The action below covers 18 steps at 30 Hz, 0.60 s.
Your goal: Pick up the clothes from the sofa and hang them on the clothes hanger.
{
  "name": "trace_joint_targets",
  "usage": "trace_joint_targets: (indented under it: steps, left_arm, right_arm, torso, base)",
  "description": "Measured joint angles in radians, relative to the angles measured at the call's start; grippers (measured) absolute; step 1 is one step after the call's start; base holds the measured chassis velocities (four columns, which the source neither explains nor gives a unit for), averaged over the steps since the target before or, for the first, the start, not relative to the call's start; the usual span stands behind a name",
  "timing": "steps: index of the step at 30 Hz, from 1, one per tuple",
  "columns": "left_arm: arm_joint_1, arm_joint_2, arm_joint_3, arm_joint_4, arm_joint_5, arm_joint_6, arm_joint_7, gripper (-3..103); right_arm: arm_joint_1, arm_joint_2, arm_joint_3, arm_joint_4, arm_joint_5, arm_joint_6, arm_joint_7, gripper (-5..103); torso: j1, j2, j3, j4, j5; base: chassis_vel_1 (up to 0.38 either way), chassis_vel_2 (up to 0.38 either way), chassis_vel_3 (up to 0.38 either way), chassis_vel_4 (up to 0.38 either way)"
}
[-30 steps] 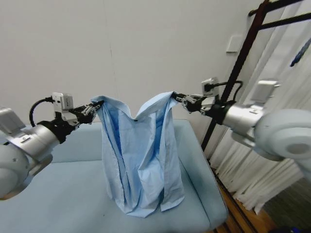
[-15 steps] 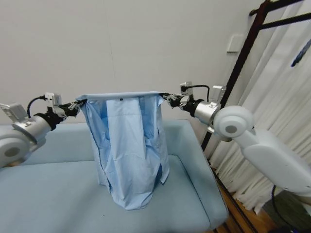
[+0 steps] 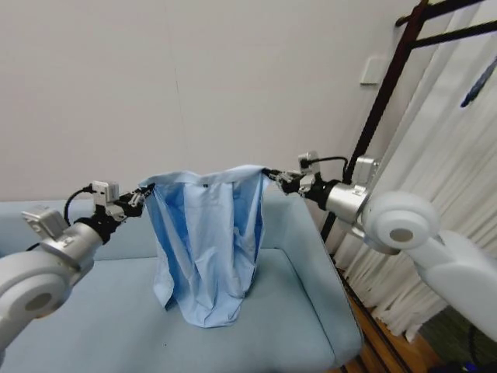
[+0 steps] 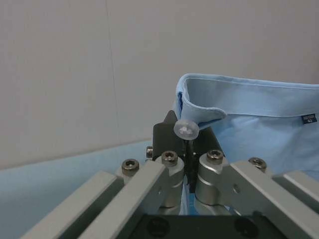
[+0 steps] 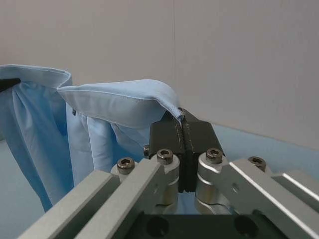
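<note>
A light blue shirt (image 3: pixel 206 249) hangs in the air above the pale blue sofa (image 3: pixel 93 326), held up by its collar. My left gripper (image 3: pixel 142 193) is shut on the collar's left end. My right gripper (image 3: pixel 269 176) is shut on the right end. The shirt's hem droops onto the sofa seat. In the left wrist view the fingers pinch the shirt collar (image 4: pixel 234 94) beside a clear button (image 4: pixel 186 129). In the right wrist view the black pads clamp the collar edge (image 5: pixel 119 99). The dark clothes rack (image 3: pixel 384 101) stands at the right, behind my right arm.
A white wall runs behind the sofa. White curtains (image 3: pixel 450 194) hang to the right of the rack. A white wall box (image 3: pixel 374 69) sits near the rack's post. Wood floor (image 3: pixel 380 342) shows past the sofa's right end.
The shirt's taut collar line has dropped lower and now sags a little. Both arms have moved down, sitting lower in the picture.
</note>
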<state>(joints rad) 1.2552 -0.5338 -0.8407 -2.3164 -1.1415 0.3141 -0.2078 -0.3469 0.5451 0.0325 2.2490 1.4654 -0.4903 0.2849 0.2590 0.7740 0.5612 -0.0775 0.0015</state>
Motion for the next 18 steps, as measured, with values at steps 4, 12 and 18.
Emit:
trace_joint_targets:
  steps: [4,12,18]
  left_arm:
    - [-0.039,-0.046,0.132,0.084,0.11,-0.069,0.084,1]
    - [-0.25,-0.109,0.404,0.262,0.186,-0.157,0.124,1]
    - [-0.5,-0.095,0.539,0.351,0.151,-0.152,0.121,1]
  right_arm:
    - [-0.106,0.051,0.015,-0.018,-0.132,0.029,-0.037,0]
    - [-0.154,0.167,-0.02,-0.118,-0.328,0.097,-0.097,0]
    - [-0.001,0.208,-0.07,-0.187,-0.316,0.104,-0.102,0]
  torso:
    - [0.0,0.0,0.0,-0.0004,0.0]
    - [0.0,0.0,0.0,-0.0005,-0.0001]
    - [0.001,0.0,0.001,-0.0005,-0.0002]
  base:
    - [0.0,0.0,0.0,0.0]
    - [0.0,0.0,0.0,0.0]
    - [0.0,0.0,0.0,0.0]
